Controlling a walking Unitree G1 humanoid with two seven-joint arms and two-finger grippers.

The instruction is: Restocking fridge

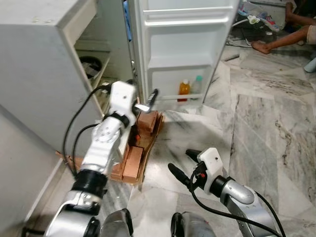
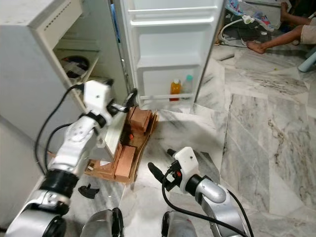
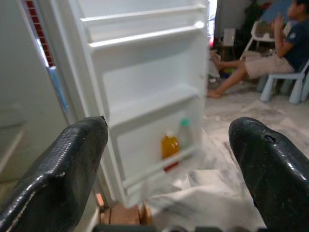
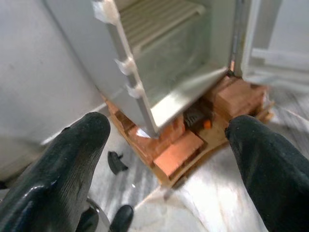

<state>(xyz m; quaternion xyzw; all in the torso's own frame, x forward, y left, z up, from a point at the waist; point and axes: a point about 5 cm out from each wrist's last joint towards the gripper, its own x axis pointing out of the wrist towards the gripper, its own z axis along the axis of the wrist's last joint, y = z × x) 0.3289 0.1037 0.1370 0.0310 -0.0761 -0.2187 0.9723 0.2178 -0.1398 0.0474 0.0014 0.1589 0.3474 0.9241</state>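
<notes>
The white fridge (image 1: 39,59) stands open, its door (image 1: 182,44) swung wide. On the door's lowest shelf are an orange bottle (image 1: 184,89) and a clear bottle with a green cap (image 1: 197,86); the shelves above them are bare. My left gripper (image 1: 148,101) is raised at the door's lower hinge edge, open and holding nothing. Its wrist view looks between the spread fingers (image 3: 63,164) at the orange bottle (image 3: 169,146). My right gripper (image 1: 182,163) hangs low over the marble floor, open and holding nothing.
The fridge rests on red bricks (image 1: 148,121) laid on a brown board (image 1: 140,170). A dark bowl (image 1: 90,65) sits on an inner shelf. A small black piece (image 2: 89,190) lies on the floor. A person (image 1: 284,37) sits at the far right. Marble floor (image 1: 266,128) is to the right.
</notes>
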